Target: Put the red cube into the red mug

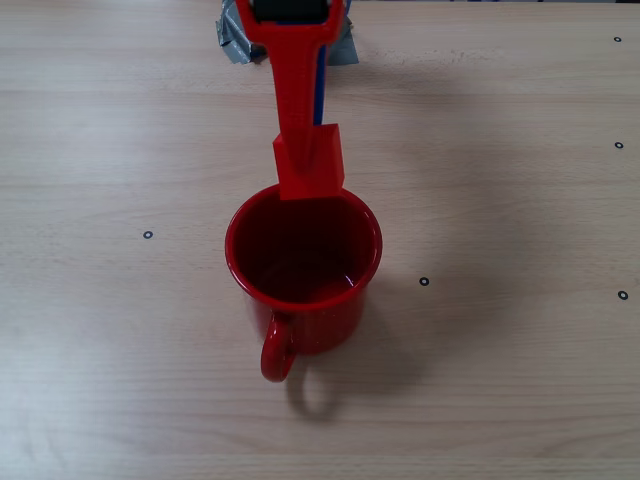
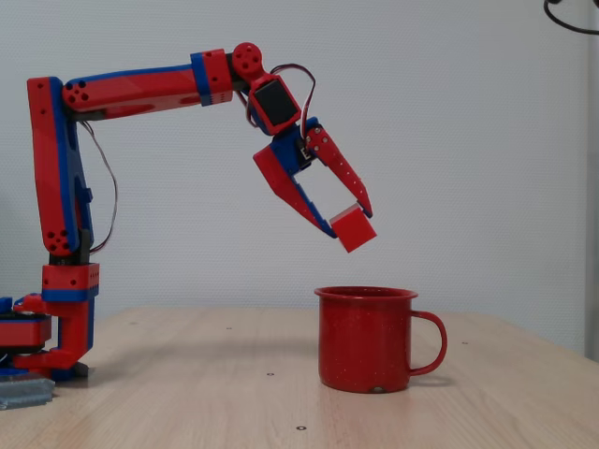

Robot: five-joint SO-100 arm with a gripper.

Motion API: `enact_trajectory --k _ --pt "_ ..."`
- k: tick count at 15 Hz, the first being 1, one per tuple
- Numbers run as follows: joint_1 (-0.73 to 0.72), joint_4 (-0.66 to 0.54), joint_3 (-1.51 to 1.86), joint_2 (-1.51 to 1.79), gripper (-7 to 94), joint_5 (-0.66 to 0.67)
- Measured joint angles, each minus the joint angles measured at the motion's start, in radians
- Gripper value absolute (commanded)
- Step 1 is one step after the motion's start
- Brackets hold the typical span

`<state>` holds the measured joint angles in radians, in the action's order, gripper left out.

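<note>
The red mug (image 1: 303, 272) stands upright on the table, its handle toward the bottom of the overhead picture; from the side the red mug (image 2: 365, 339) has its handle on the right. My gripper (image 2: 348, 227) is shut on the red cube (image 2: 353, 228), held in the air well above the mug's rim, slightly left of its middle in the side picture. From above, the red cube (image 1: 310, 163) overlaps the mug's far rim, with the gripper (image 1: 308, 150) reaching in from the top of the picture. The mug's inside looks empty.
The red and blue arm's base (image 2: 42, 341) stands at the table's left end in the side picture, fixed with grey tape (image 1: 232, 42). Small black dots (image 1: 148, 235) mark the wooden tabletop. A white wall stands behind the table.
</note>
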<state>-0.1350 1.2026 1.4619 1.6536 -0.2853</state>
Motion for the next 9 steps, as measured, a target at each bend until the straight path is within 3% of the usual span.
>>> enact_trajectory --k 5,9 --pt "-0.002 -0.095 0.158 -0.002 2 0.029" --pt "-0.002 -0.109 0.163 -0.002 20 0.060"
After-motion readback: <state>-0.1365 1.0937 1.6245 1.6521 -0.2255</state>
